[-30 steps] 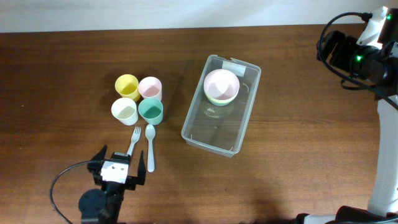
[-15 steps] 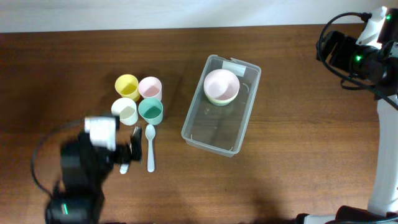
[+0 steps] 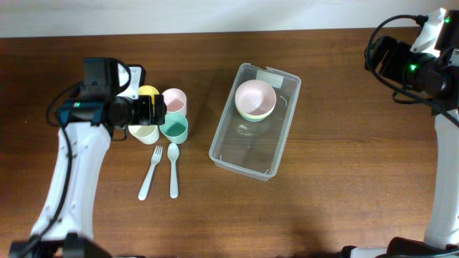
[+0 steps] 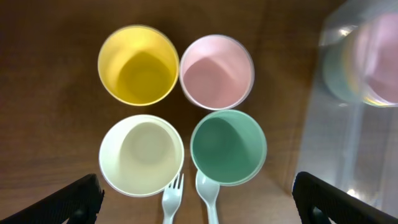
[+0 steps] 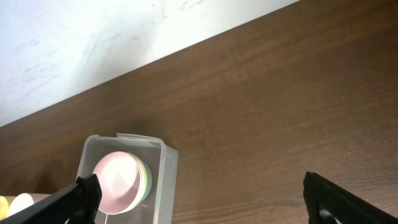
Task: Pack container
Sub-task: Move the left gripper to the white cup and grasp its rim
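— Left claw [image 3: 154, 109] first?
— Released, jaws spread wide, grasping nothing. Hangs well left of the container [image 3: 242, 166] as seen from overhead, pointing down at a tilt.

— Below it?
— Four upright cups packed in a square, left of the container. Yellow cup [image 4: 137, 65] and pink cup [image 4: 216, 71] level with the container's labelled end, cream cup [image 4: 141, 155] and green cup [image 4: 228, 147] a row closer. Pink and green on the side nearer the container.

— Cutlery?
— Fork [image 3: 150, 174] and spoon [image 3: 173, 170], flat on the desk [image 3: 323, 201], side by side, left of the container and level with its unlabelled end. Spoon nearer the container.

— Right claw [image 5: 202, 198]?
— Also released, empty. Held high, well right of the container, beyond its labelled end.

— The container itself?
— Sits on the desk at a slant, white label [image 3: 270, 73] on the far short end. Holds a pink bowl [image 3: 255, 97] nested on a green bowl [image 3: 247, 113] at the labelled end. Rest of the floor bare.
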`<act>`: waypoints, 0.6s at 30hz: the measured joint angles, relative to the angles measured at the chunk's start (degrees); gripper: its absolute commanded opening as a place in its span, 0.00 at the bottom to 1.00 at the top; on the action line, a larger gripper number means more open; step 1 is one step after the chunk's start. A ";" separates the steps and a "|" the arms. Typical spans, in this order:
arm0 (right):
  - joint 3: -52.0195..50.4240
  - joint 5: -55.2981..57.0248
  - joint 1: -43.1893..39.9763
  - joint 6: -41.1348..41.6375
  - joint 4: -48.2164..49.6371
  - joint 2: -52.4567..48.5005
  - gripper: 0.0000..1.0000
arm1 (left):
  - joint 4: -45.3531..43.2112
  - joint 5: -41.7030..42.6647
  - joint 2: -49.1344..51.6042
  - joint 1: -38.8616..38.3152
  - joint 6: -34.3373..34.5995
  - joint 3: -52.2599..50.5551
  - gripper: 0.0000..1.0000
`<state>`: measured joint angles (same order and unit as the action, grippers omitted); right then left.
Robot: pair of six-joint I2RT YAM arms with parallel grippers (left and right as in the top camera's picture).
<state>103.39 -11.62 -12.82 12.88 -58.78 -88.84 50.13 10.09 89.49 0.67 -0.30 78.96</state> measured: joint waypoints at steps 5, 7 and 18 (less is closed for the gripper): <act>0.00 0.00 0.00 -0.04 0.00 0.00 0.99 | -3.45 1.81 5.49 3.80 4.04 0.02 1.00; 0.00 0.00 0.00 -0.02 0.02 0.00 0.99 | -5.31 2.75 6.58 5.49 4.72 0.02 1.00; 0.00 0.00 0.00 0.00 0.00 0.00 0.99 | -11.34 1.68 6.84 9.57 5.97 0.13 0.99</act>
<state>103.39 -11.62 -12.82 12.88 -58.78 -88.84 38.79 11.77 96.33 10.24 5.67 79.09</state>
